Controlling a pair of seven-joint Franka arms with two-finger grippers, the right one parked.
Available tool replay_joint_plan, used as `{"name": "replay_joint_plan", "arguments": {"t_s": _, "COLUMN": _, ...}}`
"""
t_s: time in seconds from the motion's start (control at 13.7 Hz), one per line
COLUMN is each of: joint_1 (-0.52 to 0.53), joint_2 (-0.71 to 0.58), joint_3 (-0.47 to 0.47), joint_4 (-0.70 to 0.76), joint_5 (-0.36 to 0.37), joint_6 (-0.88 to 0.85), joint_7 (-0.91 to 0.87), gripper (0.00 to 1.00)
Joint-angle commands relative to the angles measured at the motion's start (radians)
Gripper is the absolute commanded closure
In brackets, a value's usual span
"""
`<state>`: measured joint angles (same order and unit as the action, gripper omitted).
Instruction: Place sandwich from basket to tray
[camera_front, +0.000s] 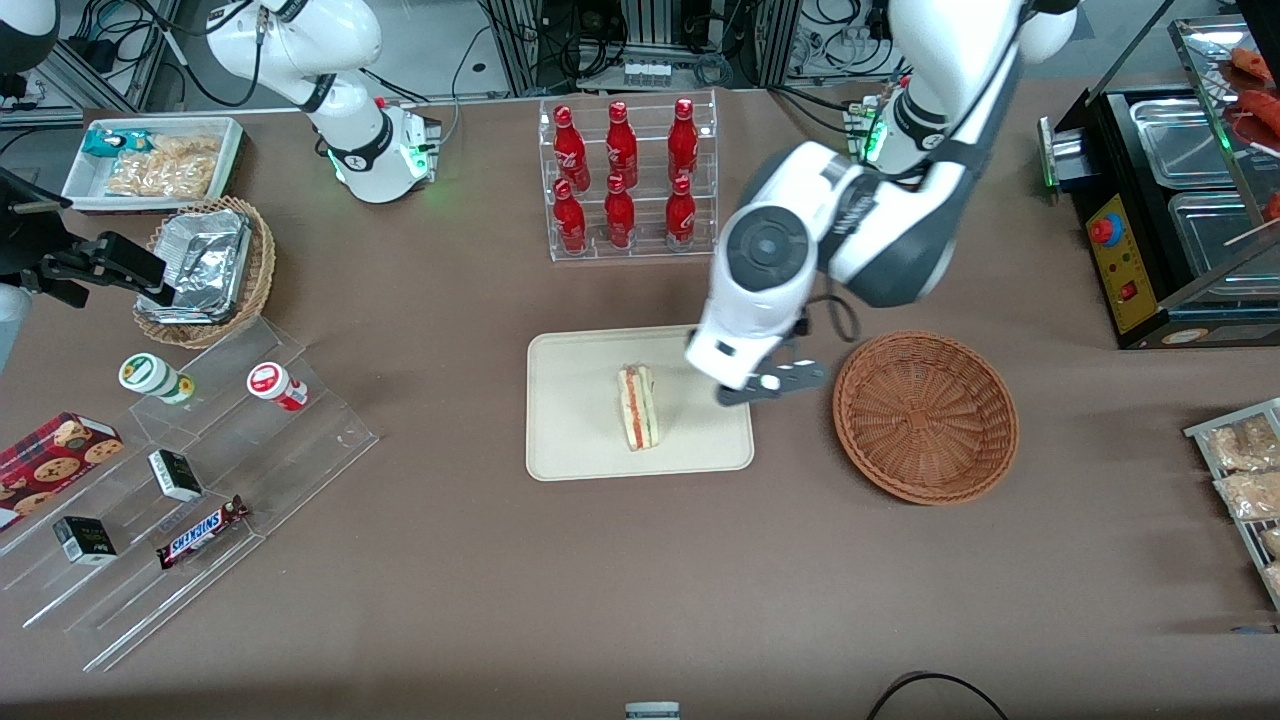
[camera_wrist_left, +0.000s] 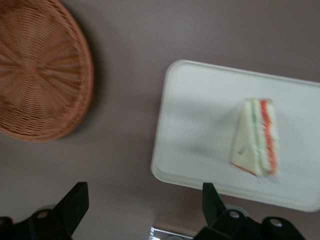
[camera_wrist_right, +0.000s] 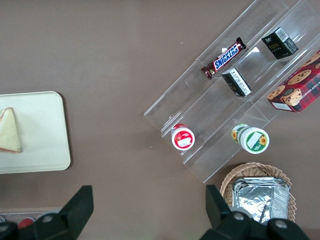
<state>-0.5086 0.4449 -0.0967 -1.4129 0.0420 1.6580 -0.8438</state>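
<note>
A brown table (camera_front: 450, 560) holds a cream tray (camera_front: 570, 440) with the sandwich (camera_front: 638, 405) on it, beside the empty wicker basket (camera_front: 926, 415). The gripper (camera_front: 775, 383) hovers between them, fingers (camera_wrist_left: 75, 202) spread open, holding nothing.

Left wrist view: basket (camera_wrist_left: 42, 70) cut by frame edge; gripper (camera_wrist_left: 145, 200) finger bases cropped; sandwich (camera_wrist_left: 256, 137) slightly blurred.

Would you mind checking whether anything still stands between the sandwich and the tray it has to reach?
Nothing visible does: the sandwich already lies on the tray. The basket beside it holds nothing, and the gripper hangs open over the tray's basket-side edge.
</note>
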Motion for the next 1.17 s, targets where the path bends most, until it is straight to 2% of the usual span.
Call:
{"name": "replay_joint_plan", "arguments": {"t_s": 0.0, "joint_1": 0.018, "joint_2": -0.044, "joint_3": 0.044, "joint_4": -0.057, "joint_5": 0.041, "joint_6": -0.021, "joint_7": 0.035, "gripper": 0.0}}
{"name": "replay_joint_plan", "arguments": {"t_s": 0.44, "joint_1": 0.11, "joint_2": -0.147, "joint_3": 0.064, "joint_4": -0.149, "joint_5": 0.033, "joint_6": -0.024, "joint_7": 0.193, "gripper": 0.0}}
{"name": "replay_joint_plan", "arguments": {"t_s": 0.73, "joint_1": 0.166, "joint_2": -0.222, "joint_3": 0.063, "joint_4": -0.205, "joint_5": 0.025, "joint_6": -0.023, "joint_7": 0.212, "gripper": 0.0}}
{"name": "replay_joint_plan", "arguments": {"t_s": 0.88, "joint_1": 0.243, "joint_2": -0.264, "joint_3": 0.033, "joint_4": -0.23, "joint_5": 0.012, "joint_6": -0.026, "joint_7": 0.225, "gripper": 0.0}}
{"name": "replay_joint_plan", "arguments": {"t_s": 0.95, "joint_1": 0.298, "joint_2": -0.287, "joint_3": -0.012, "joint_4": -0.253, "joint_5": 0.007, "joint_6": -0.026, "joint_7": 0.28, "gripper": 0.0}}
{"name": "replay_joint_plan", "arguments": {"t_s": 1.1, "joint_1": 0.36, "joint_2": -0.328, "joint_3": -0.037, "joint_4": -0.268, "joint_5": 0.007, "joint_6": -0.07, "joint_7": 0.411, "gripper": 0.0}}
